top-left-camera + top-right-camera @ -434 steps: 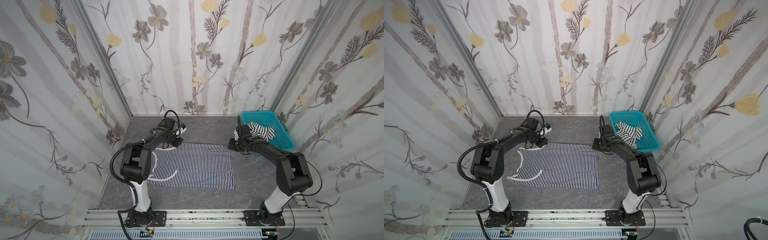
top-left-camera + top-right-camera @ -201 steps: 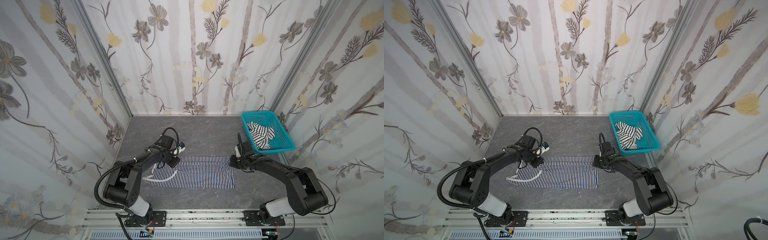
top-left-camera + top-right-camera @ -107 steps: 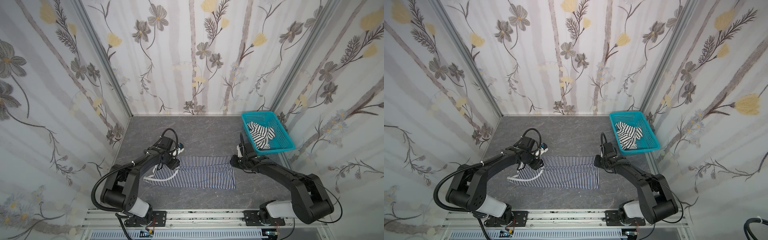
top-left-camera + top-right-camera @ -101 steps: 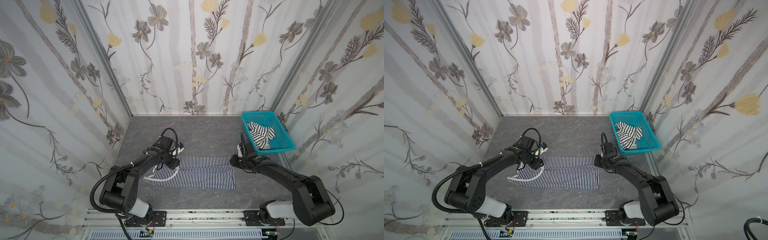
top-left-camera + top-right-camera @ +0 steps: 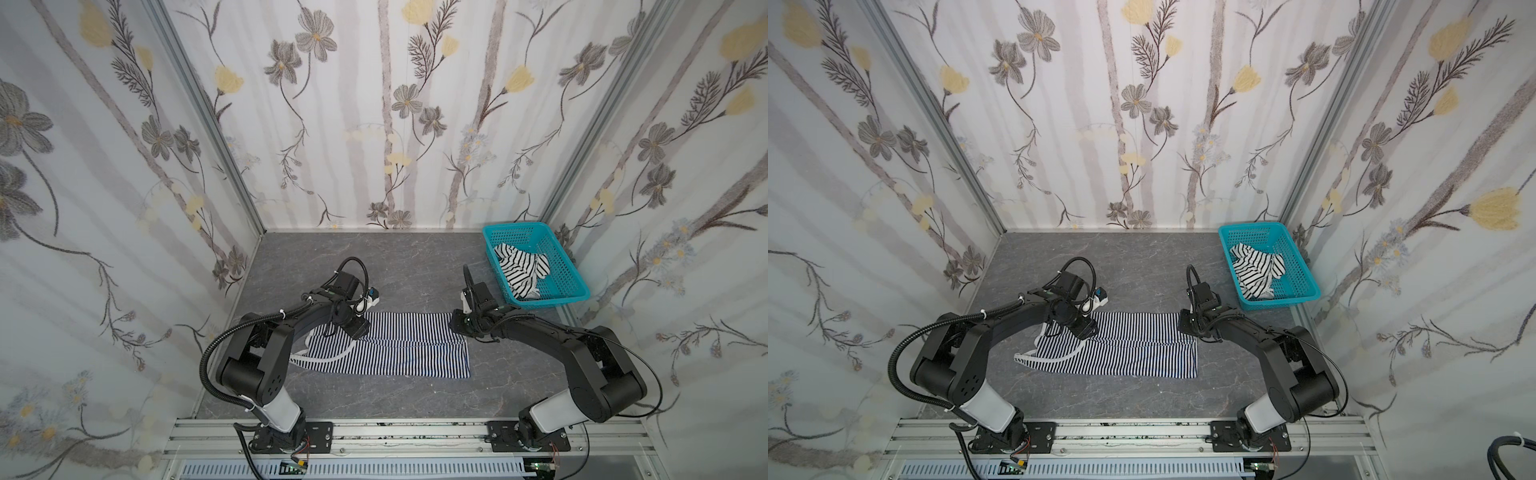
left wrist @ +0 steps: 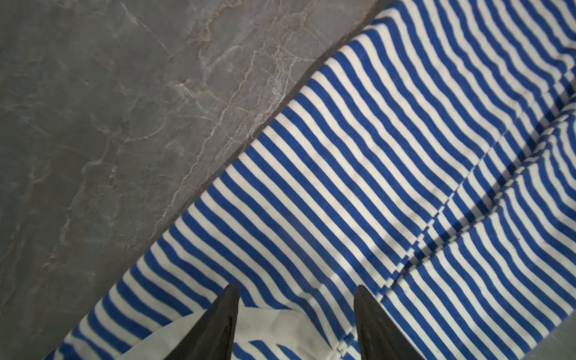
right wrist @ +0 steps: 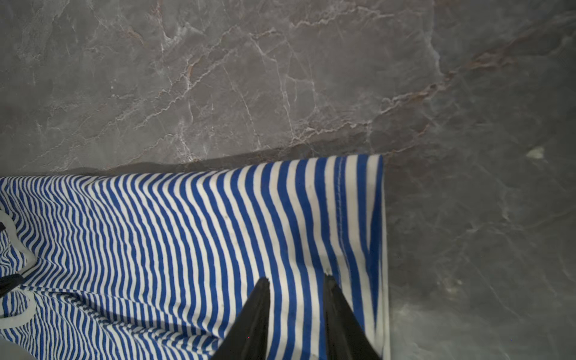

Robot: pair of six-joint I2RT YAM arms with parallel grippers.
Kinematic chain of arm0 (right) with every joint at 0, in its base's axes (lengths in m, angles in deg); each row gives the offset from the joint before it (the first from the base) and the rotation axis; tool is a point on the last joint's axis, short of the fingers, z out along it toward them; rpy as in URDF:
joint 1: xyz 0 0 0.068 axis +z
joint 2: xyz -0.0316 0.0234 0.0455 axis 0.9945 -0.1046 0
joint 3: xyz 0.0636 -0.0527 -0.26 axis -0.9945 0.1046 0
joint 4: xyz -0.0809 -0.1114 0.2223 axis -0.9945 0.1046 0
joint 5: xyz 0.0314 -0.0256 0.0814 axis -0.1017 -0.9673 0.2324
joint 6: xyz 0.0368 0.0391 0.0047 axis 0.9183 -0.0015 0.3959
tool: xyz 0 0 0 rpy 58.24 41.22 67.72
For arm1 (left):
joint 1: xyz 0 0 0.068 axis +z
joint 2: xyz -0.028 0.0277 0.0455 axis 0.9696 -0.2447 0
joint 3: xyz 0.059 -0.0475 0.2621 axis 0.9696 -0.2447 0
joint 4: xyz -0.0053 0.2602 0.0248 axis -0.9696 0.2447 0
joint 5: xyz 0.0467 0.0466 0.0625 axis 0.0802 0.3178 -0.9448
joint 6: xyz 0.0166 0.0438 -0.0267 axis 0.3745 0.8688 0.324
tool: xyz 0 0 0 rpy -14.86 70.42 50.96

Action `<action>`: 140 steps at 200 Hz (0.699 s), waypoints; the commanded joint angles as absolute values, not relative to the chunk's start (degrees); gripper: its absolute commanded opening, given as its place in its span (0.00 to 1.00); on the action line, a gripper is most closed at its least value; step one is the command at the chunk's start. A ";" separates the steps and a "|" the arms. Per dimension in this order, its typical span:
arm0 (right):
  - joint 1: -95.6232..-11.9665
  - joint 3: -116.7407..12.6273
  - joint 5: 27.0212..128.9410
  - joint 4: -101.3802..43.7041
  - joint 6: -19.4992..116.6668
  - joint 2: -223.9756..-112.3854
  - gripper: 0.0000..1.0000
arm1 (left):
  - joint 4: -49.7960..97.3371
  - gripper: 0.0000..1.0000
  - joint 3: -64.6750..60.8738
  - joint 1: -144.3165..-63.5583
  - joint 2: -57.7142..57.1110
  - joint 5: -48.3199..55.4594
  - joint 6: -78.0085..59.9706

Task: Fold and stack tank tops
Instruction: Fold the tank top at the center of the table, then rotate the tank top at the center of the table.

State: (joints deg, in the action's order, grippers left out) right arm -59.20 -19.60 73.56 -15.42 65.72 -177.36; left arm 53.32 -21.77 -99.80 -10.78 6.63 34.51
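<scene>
1. Navy-and-white fine-striped fabric, the navy-striped tank top, is lying folded lengthwise into a long band across the grey marbled table. It is sitting nearer the front edge, with its white-trimmed straps pointing toward the left edge.
2. The left gripper is hanging low over the strap end of that top. Its fingers are spread wide and released, and white trim is showing between them.
3. The right gripper is hanging low over the hem corner at the opposite end. Its jaws are standing narrowly parted, grasping nothing.
4. The black-striped tank top is lying crumpled inside the turquoise perforated basket, which is sitting at the table's far right corner.
</scene>
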 commanded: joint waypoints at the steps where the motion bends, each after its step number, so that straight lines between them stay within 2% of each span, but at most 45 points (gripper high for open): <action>1: -59.03 -19.87 73.03 -17.70 66.88 -178.71 0.31 | 53.40 0.60 -23.04 -100.44 -11.09 6.17 34.90; 75: -58.61 -19.17 72.49 -16.92 68.37 -180.08 0.32 | 53.27 0.61 -18.54 -100.49 -17.72 -2.83 37.07; 140: -57.39 -13.79 72.18 -19.77 71.75 -179.70 0.31 | 53.36 0.62 1.92 -99.66 -35.23 -9.18 38.92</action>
